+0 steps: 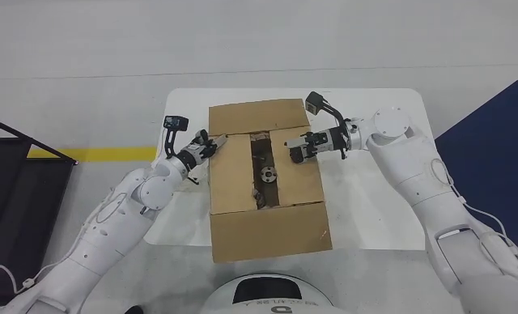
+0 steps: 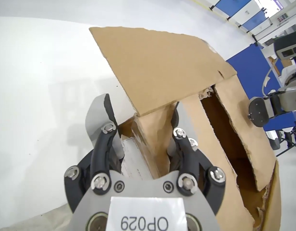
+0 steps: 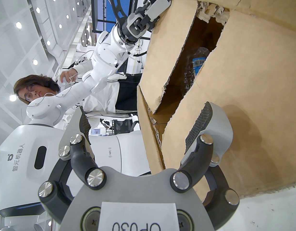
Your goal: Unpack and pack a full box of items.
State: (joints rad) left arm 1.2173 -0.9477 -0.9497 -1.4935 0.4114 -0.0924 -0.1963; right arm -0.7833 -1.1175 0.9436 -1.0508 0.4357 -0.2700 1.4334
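Observation:
A brown cardboard box [image 1: 267, 172] stands in the middle of the white table [image 1: 364, 209]. Its far flap [image 2: 162, 66] and near flap [image 1: 271, 233] are folded outward. The two side flaps lie nearly flat with a gap between them. Through the gap show dark items [image 1: 267, 175] and a clear packet with a blue label [image 3: 198, 61]. My left gripper [image 2: 140, 118] is open at the box's far left corner, its fingers straddling the cardboard edge there. My right gripper [image 3: 143, 123] is open at the right side flap [image 3: 246, 97], one finger [image 3: 205, 121] lying against that flap near its inner edge.
The box takes up most of the table's middle; bare table lies to its right and far left. A black frame [image 1: 24, 176] stands on the floor off the left side, and a blue panel [image 1: 486, 128] off the right.

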